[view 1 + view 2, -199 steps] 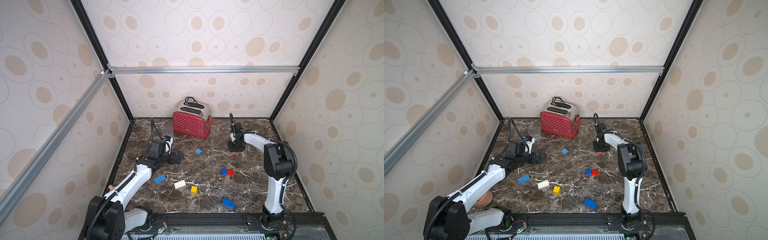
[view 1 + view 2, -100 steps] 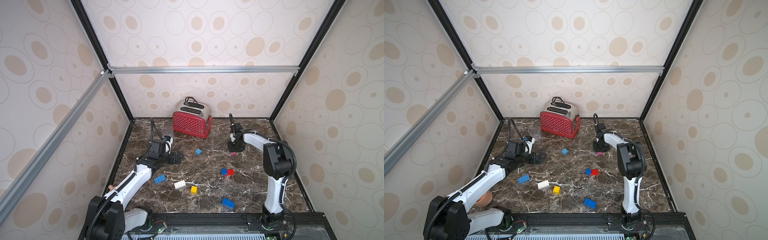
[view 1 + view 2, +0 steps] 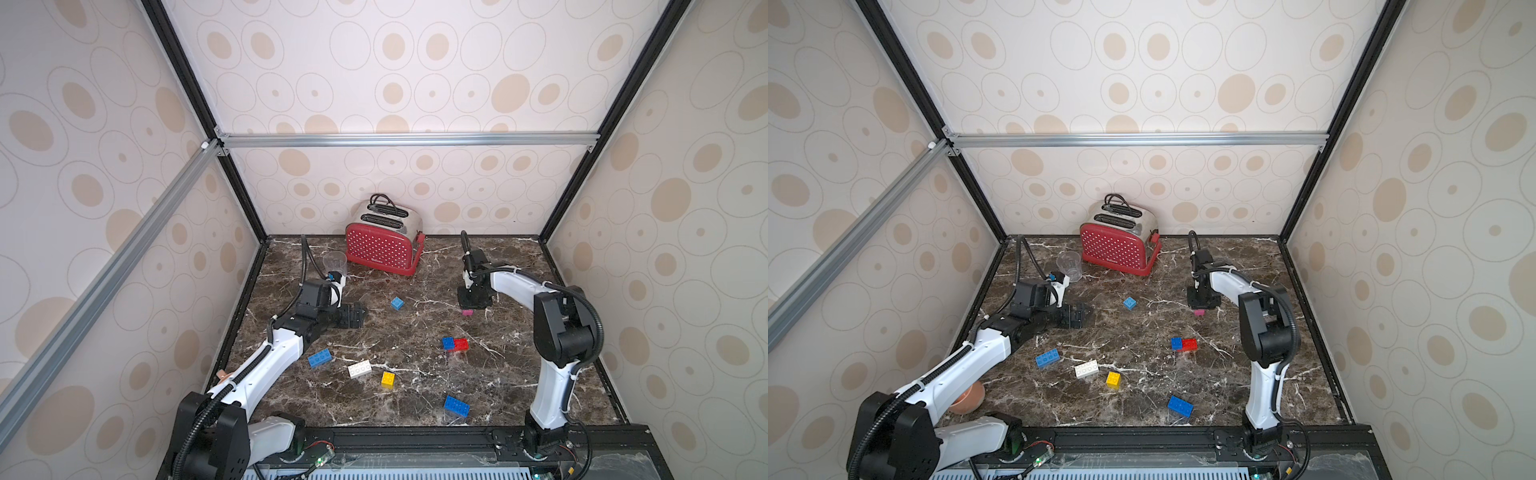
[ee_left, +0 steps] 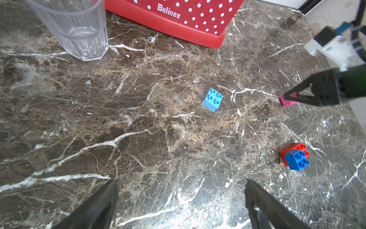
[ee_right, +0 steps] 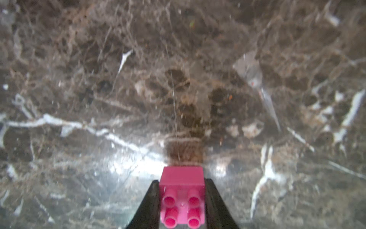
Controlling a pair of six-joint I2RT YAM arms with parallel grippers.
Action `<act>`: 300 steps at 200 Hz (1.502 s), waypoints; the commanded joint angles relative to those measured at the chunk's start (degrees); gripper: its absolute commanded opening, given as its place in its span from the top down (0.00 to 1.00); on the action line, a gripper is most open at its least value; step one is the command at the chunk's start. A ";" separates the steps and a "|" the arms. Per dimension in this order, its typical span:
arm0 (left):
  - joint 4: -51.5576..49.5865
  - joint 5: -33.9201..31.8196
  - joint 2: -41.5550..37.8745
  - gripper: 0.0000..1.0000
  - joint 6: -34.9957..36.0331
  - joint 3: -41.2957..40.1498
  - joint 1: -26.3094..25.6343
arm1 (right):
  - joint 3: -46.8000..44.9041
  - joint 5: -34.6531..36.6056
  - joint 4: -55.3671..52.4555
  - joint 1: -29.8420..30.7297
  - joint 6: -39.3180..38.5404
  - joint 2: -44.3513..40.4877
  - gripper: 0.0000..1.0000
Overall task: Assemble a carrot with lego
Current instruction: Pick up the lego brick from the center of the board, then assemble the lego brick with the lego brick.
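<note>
The right hand (image 5: 181,181) is clamped on a pink brick (image 5: 182,200), with one black finger on each side and the studs turned toward the wrist camera. It is low over the brown marble counter (image 3: 415,328), in the back right part. I cannot tell if the brick touches the counter.

The left hand (image 4: 180,186) has its fingers wide apart and holds nothing. It is low over the left side of the counter, near a clear glass (image 3: 335,262) and in front of a red toaster (image 3: 380,247) with white dots.

The other lego bricks lie loose on the counter. A light blue brick (image 3: 397,303) lies between the two hands, touching neither. Near the middle, a small blue brick (image 3: 448,343) sits on a red brick (image 3: 462,344); only these two are joined. Closer to the front lie a long blue brick (image 3: 320,358), a white brick (image 3: 360,368) and a yellow brick (image 3: 388,379) in a loose row. One more blue brick (image 3: 456,406) lies apart, near the front edge.
</note>
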 commanded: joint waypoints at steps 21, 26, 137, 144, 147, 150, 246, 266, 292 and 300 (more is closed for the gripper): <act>1.04 2.63 0.55 0.01 -0.89 0.36 -0.19 | -9.49 -0.37 -1.93 5.85 7.09 -11.93 0.77; 1.18 3.00 0.60 0.01 -1.06 0.27 -0.27 | -10.41 -0.12 -2.03 6.44 7.80 -13.20 0.77; 1.55 7.11 2.44 0.01 -1.34 0.62 -0.20 | -21.20 1.67 -4.24 9.79 12.66 -21.96 0.79; 1.52 7.17 2.47 0.01 -1.34 0.62 -0.25 | -21.57 1.78 -4.07 9.74 12.68 -22.12 0.79; 1.53 7.12 2.41 0.01 -1.34 0.62 -0.25 | -21.75 1.94 -3.95 9.76 12.66 -22.07 0.79; 1.50 7.11 2.40 0.01 -1.34 0.62 -0.22 | -21.84 2.01 -3.90 9.76 12.60 -21.99 0.79; 1.27 6.76 2.40 0.01 -1.16 0.70 -0.23 | -20.61 2.12 -1.87 9.74 11.33 -17.90 0.79; 1.16 6.76 2.49 0.01 -1.07 0.71 -0.19 | -20.20 2.57 -2.26 9.76 10.64 -16.90 0.79; 1.06 6.76 2.49 0.01 -0.91 0.79 -0.23 | -19.75 3.01 -3.34 9.76 9.67 -15.72 0.79; 0.96 6.74 2.49 0.01 -0.84 0.84 -0.19 | -19.86 2.94 -3.64 9.76 9.52 -15.58 0.79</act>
